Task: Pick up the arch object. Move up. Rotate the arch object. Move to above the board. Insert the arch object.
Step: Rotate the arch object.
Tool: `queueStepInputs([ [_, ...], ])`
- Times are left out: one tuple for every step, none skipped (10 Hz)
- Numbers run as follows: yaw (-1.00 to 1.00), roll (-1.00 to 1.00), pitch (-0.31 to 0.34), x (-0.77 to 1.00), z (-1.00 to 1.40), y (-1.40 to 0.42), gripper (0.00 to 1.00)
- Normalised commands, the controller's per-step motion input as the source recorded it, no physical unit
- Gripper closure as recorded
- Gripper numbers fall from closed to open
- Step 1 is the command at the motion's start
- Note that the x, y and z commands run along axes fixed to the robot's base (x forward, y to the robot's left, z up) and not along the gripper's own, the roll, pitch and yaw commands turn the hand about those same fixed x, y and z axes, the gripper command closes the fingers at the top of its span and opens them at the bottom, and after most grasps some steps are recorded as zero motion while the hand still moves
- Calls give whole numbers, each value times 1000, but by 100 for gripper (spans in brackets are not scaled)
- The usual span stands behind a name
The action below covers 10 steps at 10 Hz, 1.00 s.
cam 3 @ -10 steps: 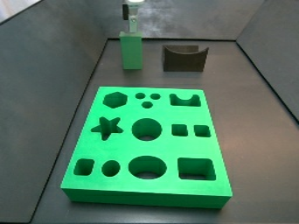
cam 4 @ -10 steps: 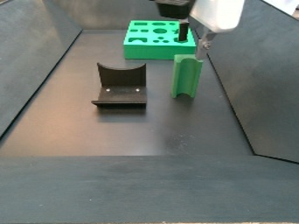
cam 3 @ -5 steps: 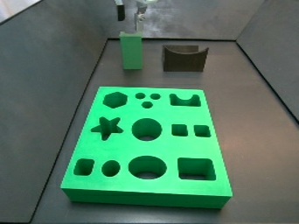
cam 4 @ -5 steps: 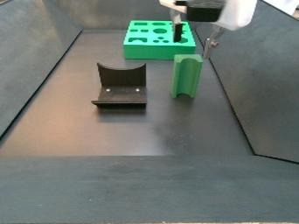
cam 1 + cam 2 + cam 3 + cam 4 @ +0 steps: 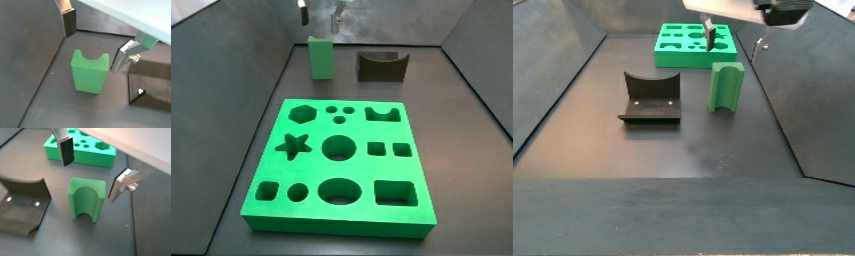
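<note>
The arch object (image 5: 321, 55) is a small green block standing upright on the dark floor at the far end, with a curved notch showing in both wrist views (image 5: 90, 75) (image 5: 87, 198). My gripper (image 5: 321, 18) hangs open just above it. Its two fingers stand wide apart on either side of the block's top (image 5: 93, 49) (image 5: 91, 179) without touching it. In a side view the gripper (image 5: 734, 45) is a little above the arch object (image 5: 727, 88). The board (image 5: 338, 225) is a large bright green slab with cut-out holes, lying apart from the block (image 5: 680, 60) (image 5: 80, 158).
A black block with a curved notch (image 5: 381, 66) (image 5: 649, 100) (image 5: 20, 210) stands on the floor beside the arch object. Grey sloping walls (image 5: 238, 60) close in the floor on both sides.
The gripper's fingers have stayed wide apart, and the gripper has stayed a little above the arch object. The block and board have not moved.
</note>
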Motion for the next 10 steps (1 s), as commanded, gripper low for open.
queueStepInputs([
  [1000,10,18,32,-25,4,0],
  [1000,11,21,32,-25,3,0],
  [1000,13,25,32,-25,3,0],
  [1000,15,27,32,-25,3,0],
  [1000,19,35,33,-24,3,0],
  [1000,22,40,33,-24,3,0],
  [603,23,41,33,-22,3,0],
  [451,23,40,34,-22,3,0],
  [251,23,40,34,-21,3,0],
  [165,23,39,0,-1000,0,0],
])
